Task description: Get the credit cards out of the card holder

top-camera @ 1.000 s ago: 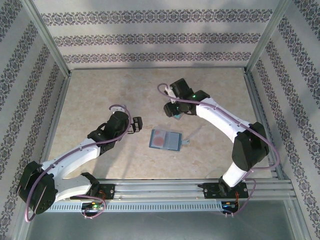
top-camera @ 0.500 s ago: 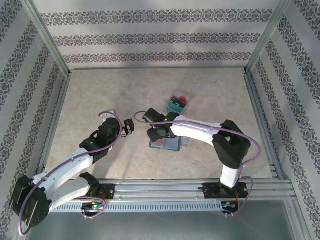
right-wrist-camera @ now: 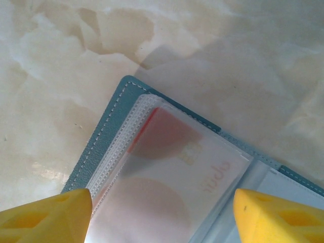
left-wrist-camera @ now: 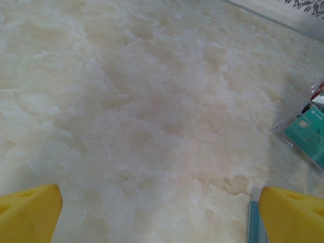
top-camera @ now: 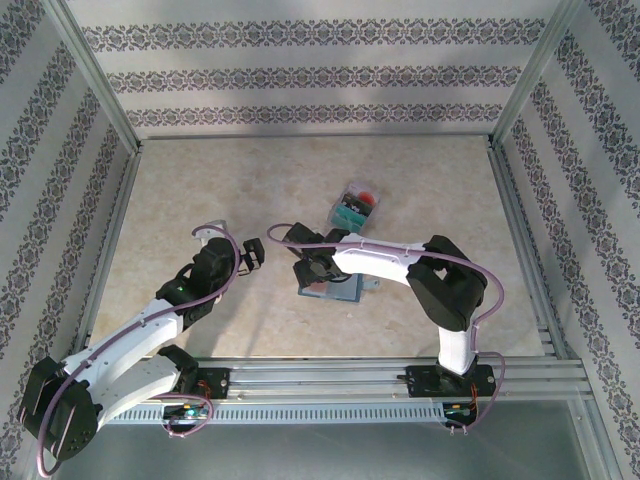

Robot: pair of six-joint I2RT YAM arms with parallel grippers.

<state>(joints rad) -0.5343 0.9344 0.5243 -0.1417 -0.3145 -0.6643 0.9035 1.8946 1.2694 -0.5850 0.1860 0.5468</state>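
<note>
Card holder (top-camera: 345,292) lies open on the marble table (top-camera: 200,190), near its front middle. Right gripper (right-wrist-camera: 162,217) hangs just above its left panel, with yellow fingers (right-wrist-camera: 45,217) wide apart and holding nothing. One pinkish card (right-wrist-camera: 172,182) sits in the clear sleeve. Left gripper (left-wrist-camera: 162,212) is wide open too, over bare table just left of the holder. Teal card (left-wrist-camera: 306,126) lies in a clear box (top-camera: 352,208) farther back.

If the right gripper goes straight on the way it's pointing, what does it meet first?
Probably the card holder: the right gripper points down at the clear sleeve over its pinkish card. How far off is unclear.
</note>
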